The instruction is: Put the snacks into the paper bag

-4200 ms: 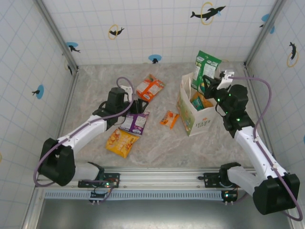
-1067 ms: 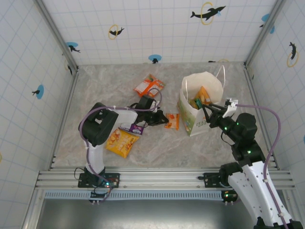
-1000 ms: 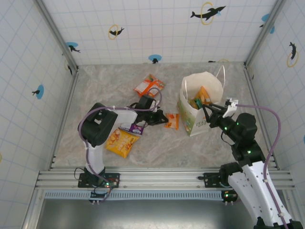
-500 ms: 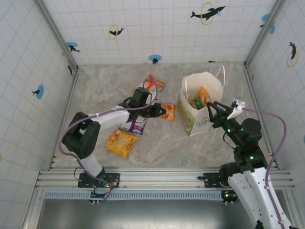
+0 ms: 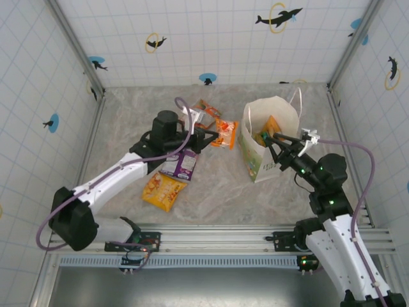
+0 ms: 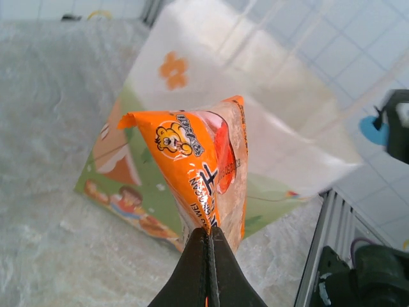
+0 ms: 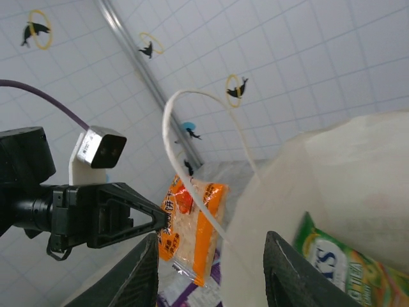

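Between the left fingers, which are closed flat together, the orange packet is pinched by its lower seam and stands up beyond the tips, clear of the bench. Gripping the seam leaves the packet body free, which by judgement suits dropping it through a narrow opening. The bag stands upright directly ahead of those tips, near the packet but apart from it. The right fingers are partly open with nothing clamped. The bag's near rim lies between them, probably to steady the mouth or keep it open, though contact cannot be confirmed. The left wrist view gives the grip line and the printed bag face. The right wrist view adds the bag's interior: a green packet sits inside, beyond the right-hand finger. It also adds a handle looping up above the gap between the fingers, across the packet's likely approach, a possible snag. The top view adds the bench around the left fingers: a purple packet and a yellow packet behind them, and an orange-white packet beside them.
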Robot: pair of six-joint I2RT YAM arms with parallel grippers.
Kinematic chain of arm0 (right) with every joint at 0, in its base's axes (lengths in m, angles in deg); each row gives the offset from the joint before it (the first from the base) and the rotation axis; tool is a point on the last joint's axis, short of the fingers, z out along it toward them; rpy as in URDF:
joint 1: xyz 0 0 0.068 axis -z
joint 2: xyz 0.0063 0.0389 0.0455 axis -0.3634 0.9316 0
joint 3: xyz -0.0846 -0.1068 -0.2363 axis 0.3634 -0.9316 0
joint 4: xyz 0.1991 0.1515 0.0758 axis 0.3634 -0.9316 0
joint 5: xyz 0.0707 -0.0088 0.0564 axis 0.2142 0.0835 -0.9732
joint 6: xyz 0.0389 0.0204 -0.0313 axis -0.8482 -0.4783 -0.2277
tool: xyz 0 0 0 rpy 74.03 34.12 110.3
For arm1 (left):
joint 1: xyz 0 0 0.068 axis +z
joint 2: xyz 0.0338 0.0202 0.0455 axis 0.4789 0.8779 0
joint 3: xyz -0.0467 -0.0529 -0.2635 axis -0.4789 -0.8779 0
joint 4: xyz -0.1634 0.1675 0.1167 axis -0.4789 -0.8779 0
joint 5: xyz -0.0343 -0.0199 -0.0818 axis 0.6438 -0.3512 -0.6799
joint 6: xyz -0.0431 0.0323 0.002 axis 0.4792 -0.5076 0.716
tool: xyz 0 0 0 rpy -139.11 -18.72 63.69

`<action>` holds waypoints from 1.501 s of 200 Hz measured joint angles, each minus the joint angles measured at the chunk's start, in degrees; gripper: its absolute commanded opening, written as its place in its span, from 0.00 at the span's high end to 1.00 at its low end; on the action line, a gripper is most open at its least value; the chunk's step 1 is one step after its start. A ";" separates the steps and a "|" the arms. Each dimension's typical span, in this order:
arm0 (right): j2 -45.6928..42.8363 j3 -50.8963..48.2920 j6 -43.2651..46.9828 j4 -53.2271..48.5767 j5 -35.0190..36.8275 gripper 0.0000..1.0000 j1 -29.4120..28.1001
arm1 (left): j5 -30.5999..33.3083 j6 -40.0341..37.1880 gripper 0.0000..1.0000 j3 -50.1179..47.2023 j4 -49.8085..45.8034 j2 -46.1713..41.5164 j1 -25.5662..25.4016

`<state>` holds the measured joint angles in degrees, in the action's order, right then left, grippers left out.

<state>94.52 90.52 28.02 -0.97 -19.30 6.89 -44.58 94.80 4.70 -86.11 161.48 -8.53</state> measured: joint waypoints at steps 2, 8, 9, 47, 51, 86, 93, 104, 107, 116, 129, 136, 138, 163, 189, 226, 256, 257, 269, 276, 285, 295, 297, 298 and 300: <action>0.17 -0.02 -0.15 0.24 -0.57 0.54 0.00 | -0.33 -0.35 1.00 0.00 0.07 -0.33 0.00; 0.74 0.00 -0.52 1.07 -1.70 0.54 0.00 | -1.18 -1.40 1.00 0.00 0.28 -1.20 0.00; 0.87 0.00 -0.59 1.27 -1.75 0.54 0.00 | -1.27 -1.51 1.00 0.00 0.31 -1.29 0.00; 3.93 1.77 -2.19 4.13 -8.72 0.54 -0.17 | -6.62 -5.18 1.00 0.00 1.90 -3.89 0.00; 4.46 2.32 -2.32 4.39 -9.33 0.54 -0.22 | -7.19 -5.40 1.00 0.00 2.03 -3.89 0.00; 8.13 6.14 -3.50 6.78 -13.46 0.54 -1.22 | -12.81 -5.55 1.00 0.00 4.39 -3.87 -0.22; 8.41 6.19 -3.63 7.19 -14.01 0.55 -1.79 | -13.88 -5.57 1.00 0.00 5.07 -3.87 -0.33; 8.81 6.19 -3.87 7.43 -14.58 0.55 -2.89 | -15.10 -5.60 1.00 0.00 5.75 -3.87 -0.61; 8.90 6.19 -3.91 7.48 -14.69 0.55 -3.21 | -15.39 -5.60 1.00 0.00 5.90 -3.87 -0.70; 9.27 6.19 -3.93 7.63 -14.80 0.55 -4.46 | -16.02 -5.60 1.00 0.00 6.08 -3.87 -0.76; 9.70 6.16 -3.91 7.87 -14.82 0.55 -6.25 | -16.76 -5.60 1.00 0.00 6.23 -3.87 -0.81; 9.94 6.19 -3.87 7.87 -14.67 0.55 -7.34 | -16.94 -5.60 1.00 0.00 6.36 -3.87 -0.81; 9.99 6.19 -3.85 7.89 -14.64 0.55 -7.54 | -16.98 -5.60 1.00 0.00 6.43 -3.87 -0.81; 10.56 6.19 -3.30 8.28 -13.38 0.55 -10.71 | -17.16 -5.60 1.00 0.00 7.23 -3.87 -0.79; 11.50 6.19 -2.08 8.31 -11.61 0.55 -13.42 | -17.97 -5.53 1.00 0.00 8.59 -3.87 -0.85; 12.96 6.19 -0.81 8.28 -9.66 0.56 -14.75 | -18.73 -5.53 0.99 0.00 9.90 -3.87 -1.33; 13.27 6.16 -0.44 9.01 -8.66 0.55 -14.88 | -18.95 -5.57 0.99 0.00 10.12 -3.87 -1.44; 13.27 6.16 -0.42 9.07 -8.59 0.55 -14.91 | -18.95 -5.57 0.99 0.00 10.12 -3.87 -1.44; 13.09 6.19 -0.07 9.03 -8.13 0.55 -14.88 | -18.91 -5.62 1.00 0.00 10.10 -3.89 -1.44; 12.87 6.19 0.22 8.87 -7.74 0.55 -14.88 | -18.88 -5.70 0.99 0.00 10.10 -3.91 -1.44; 12.35 6.19 0.68 8.39 -7.10 0.54 -14.88 | -18.84 -5.79 0.99 0.00 10.10 -3.96 -1.44; 11.39 6.14 1.27 7.65 -6.23 0.53 -14.88 | -18.71 -5.79 1.00 0.00 10.10 -4.04 -1.44; 11.15 6.12 1.38 7.52 -5.90 0.53 -14.88 | -18.71 -5.79 1.00 0.00 10.10 -4.07 -1.44; 11.06 6.12 1.44 7.48 -5.81 0.53 -14.88 | -18.71 -5.79 1.00 0.00 10.10 -4.07 -1.44; 10.80 6.10 1.62 7.32 -5.66 0.53 -14.88 | -18.71 -5.81 1.00 0.00 10.10 -4.09 -1.44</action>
<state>105.32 96.61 29.64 6.36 -24.97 -7.99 -63.29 88.98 4.70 -76.01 157.39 -9.98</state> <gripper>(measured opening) 0.462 0.042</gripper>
